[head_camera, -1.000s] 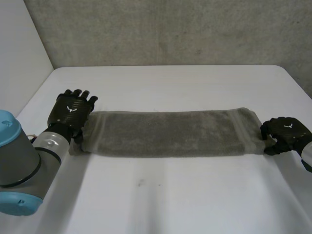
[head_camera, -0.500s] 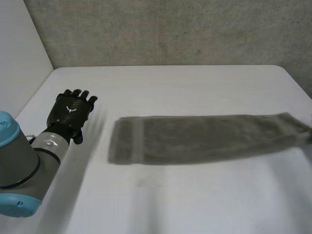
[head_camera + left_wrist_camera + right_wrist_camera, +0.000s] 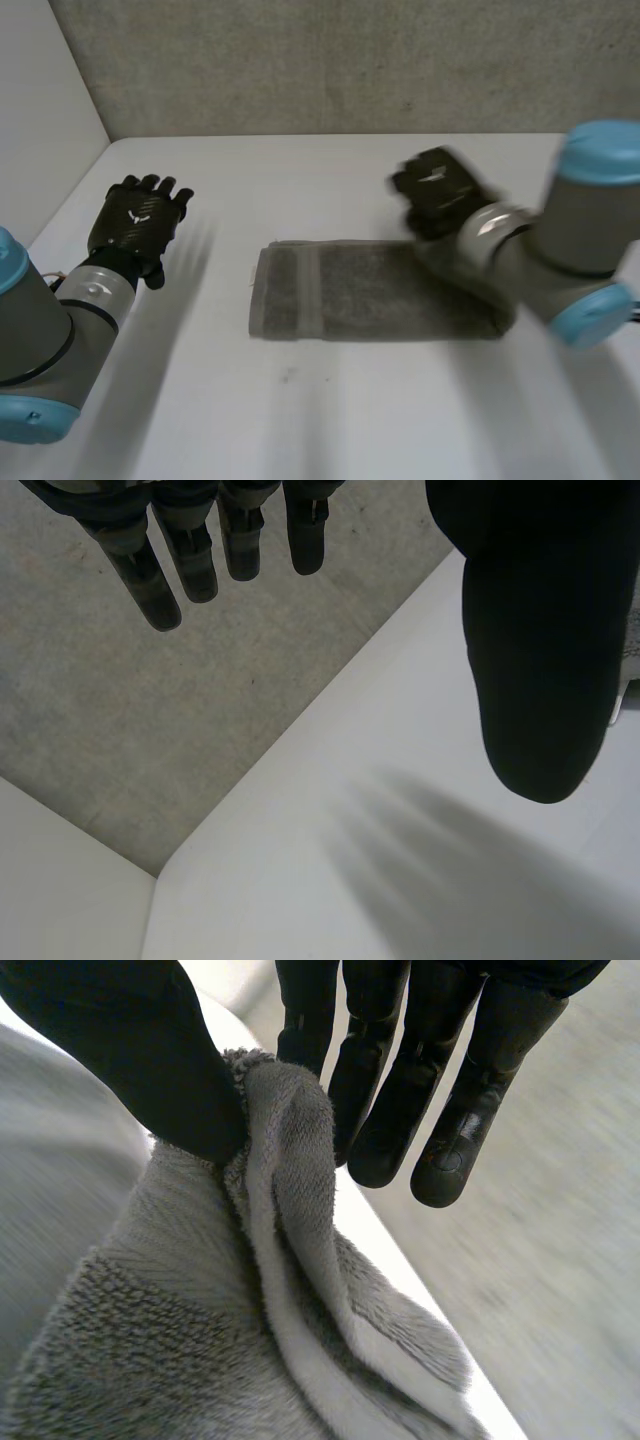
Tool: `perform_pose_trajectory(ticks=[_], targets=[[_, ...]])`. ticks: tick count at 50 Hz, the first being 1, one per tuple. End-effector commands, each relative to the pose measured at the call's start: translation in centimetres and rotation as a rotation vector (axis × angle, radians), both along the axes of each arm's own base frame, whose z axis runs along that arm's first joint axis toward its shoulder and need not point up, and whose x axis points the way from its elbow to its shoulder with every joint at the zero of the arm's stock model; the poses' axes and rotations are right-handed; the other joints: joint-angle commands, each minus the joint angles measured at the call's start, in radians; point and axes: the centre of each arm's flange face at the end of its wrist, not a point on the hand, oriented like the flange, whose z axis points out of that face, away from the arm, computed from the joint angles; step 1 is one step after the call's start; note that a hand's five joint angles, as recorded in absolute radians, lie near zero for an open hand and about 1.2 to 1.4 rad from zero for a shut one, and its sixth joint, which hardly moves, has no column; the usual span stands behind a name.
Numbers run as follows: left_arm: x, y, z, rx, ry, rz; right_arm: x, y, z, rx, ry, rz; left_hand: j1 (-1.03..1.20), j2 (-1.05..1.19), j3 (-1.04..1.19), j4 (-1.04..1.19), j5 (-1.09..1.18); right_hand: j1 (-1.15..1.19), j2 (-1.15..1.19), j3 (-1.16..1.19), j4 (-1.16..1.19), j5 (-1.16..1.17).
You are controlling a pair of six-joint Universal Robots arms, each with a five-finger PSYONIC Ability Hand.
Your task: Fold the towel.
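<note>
The grey towel (image 3: pixel 350 292) lies as a long strip across the middle of the white table, with its striped left end free. My right hand (image 3: pixel 436 193) hovers above the towel's right half and is shut on its right end. In the right wrist view the thumb (image 3: pixel 130 1055) pinches the towel's hemmed edge (image 3: pixel 290 1120) against the fingers (image 3: pixel 380 1080), and the cloth hangs down below them. My left hand (image 3: pixel 135 222) is open near the table's left side, well clear of the towel. Its straight fingers (image 3: pixel 200 555) and thumb (image 3: pixel 540 660) hold nothing.
The table (image 3: pixel 330 420) ends at a rough grey wall (image 3: pixel 350 60) behind and a white side panel (image 3: pixel 40 90) on the left. My right forearm (image 3: pixel 560 250) crosses above the towel's right part. Bare tabletop lies between the left hand and the towel.
My right hand closed on the towel's right end, dragged the towel rightward away from the left hand, then lifted that end and swung it left over the towel. The left hand stayed put.
</note>
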Motion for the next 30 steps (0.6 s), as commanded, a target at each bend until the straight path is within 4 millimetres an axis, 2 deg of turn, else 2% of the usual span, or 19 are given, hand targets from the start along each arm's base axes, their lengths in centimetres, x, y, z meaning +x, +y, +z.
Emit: perform_pose_trajectory(ticks=[1,2,4,8,9,10,11,12,15,17,18,20,21,22,23,25,26,28,30], targets=[[0.0,-0.1,0.1,-0.005,0.003,-0.001,8.0,8.1,-4.1,0.045,0.003,0.267,0.007,0.011,0.01,0.009,-0.023,0.345,0.222,0.209,0.2,0.276],[0.0,-0.1,0.1,-0.006,0.003,-0.001,8.0,8.1,-4.1,0.045,0.003,0.268,0.007,0.011,0.01,0.009,-0.023,0.345,0.222,0.209,0.2,0.276],[-0.2,-0.1,0.3,-0.01,0.004,-0.007,9.2,9.7,-6.0,0.068,0.01,0.305,0.007,0.011,0.01,0.009,-0.023,0.345,0.222,0.209,0.2,0.276],[-0.5,0.0,0.4,-0.016,0.006,-0.016,9.6,10.4,-7.6,0.096,0.034,0.321,0.007,0.011,0.01,0.009,-0.023,0.345,0.222,0.209,0.2,0.276],[-0.6,-0.1,0.2,-0.011,0.005,-0.019,9.6,10.3,-7.8,0.1,0.039,0.313,0.004,0.008,0.007,0.006,-0.026,0.122,0.0,-0.014,-0.022,0.054],[-0.6,-0.1,0.2,-0.011,0.005,-0.019,9.6,10.3,-7.8,0.1,0.039,0.313,0.004,0.008,0.007,0.006,-0.026,0.12,-0.003,-0.016,-0.025,0.051],[-0.8,-0.2,0.3,-0.017,0.008,-0.024,9.5,10.3,-7.7,0.099,0.04,0.298,0.004,0.008,0.007,0.006,-0.026,-0.45,-0.572,-0.586,-0.594,-0.518],[-1.2,-0.3,0.3,-0.02,0.012,-0.033,9.1,9.9,-7.2,0.099,0.032,0.269,0.007,0.011,0.01,0.009,-0.023,-0.877,-0.999,-1.013,-1.021,-0.945],[-2.0,-0.1,0.2,-0.018,0.021,-0.057,8.8,9.8,-6.1,0.088,0.016,0.244,0.007,0.011,0.01,0.009,-0.023,-0.877,-0.999,-1.013,-1.021,-0.945],[-3.9,0.3,0.5,-0.018,0.066,-0.11,7.2,8.6,-3.2,0.096,-0.064,0.164,0.01,0.014,0.013,0.012,-0.02,-0.877,-0.999,-1.013,-1.021,-0.945],[-3.9,0.3,0.5,-0.018,0.066,-0.11,7.2,8.6,-3.2,0.097,-0.065,0.164,0.01,0.014,0.013,0.012,-0.02,-0.877,-0.999,-1.013,-1.021,-0.945],[-5.3,0.3,1.3,-0.023,0.138,-0.143,4.0,6.3,-1.3,0.149,-0.155,0.058,0.015,0.019,0.019,0.018,-0.014,-0.877,-0.999,-1.013,-1.021,-0.945],[-5.3,0.3,1.3,-0.023,0.138,-0.143,4.0,6.3,-1.3,0.149,-0.155,0.058,0.015,0.019,0.019,0.018,-0.014,-0.877,-0.999,-1.013,-1.021,-0.945],[-5.8,0.2,1.6,-0.019,0.178,-0.155,2.6,5.5,-0.7,0.168,-0.188,0.013,0.024,0.028,0.028,0.026,-0.005,-0.877,-0.999,-1.013,-1.021,-0.945],[-5.8,0.2,1.6,-0.019,0.178,-0.155,2.6,5.5,-0.7,0.168,-0.188,0.013,0.024,0.028,0.028,0.027,-0.005,-0.877,-0.999,-1.013,-1.021,-0.945],[-7.5,0.4,1.9,-0.002,0.249,-0.195,0.1,4.8,-0.8,0.216,-0.2,-0.05,0.033,0.037,0.036,0.035,0.003,-0.877,-0.999,-1.013,-1.021,-0.945],[-7.5,0.4,1.9,-0.002,0.249,-0.196,0.1,4.8,-0.8,0.216,-0.2,-0.05,0.033,0.037,0.037,0.035,0.003,-0.877,-0.999,-1.013,-1.021,-0.945],[-9.5,1.1,1.6,0.025,0.291,-0.249,-2.3,4.5,-2.4,0.276,-0.173,-0.098,0.039,0.043,0.042,0.041,0.009,-0.877,-0.999,-1.013,-1.021,-0.945],[-10.2,1.3,1.2,0.037,0.295,-0.268,-3.7,4.1,-3.3,0.309,-0.161,-0.13,0.039,0.043,0.042,0.041,0.009,-0.877,-0.999,-1.013,-1.021,-0.945]])
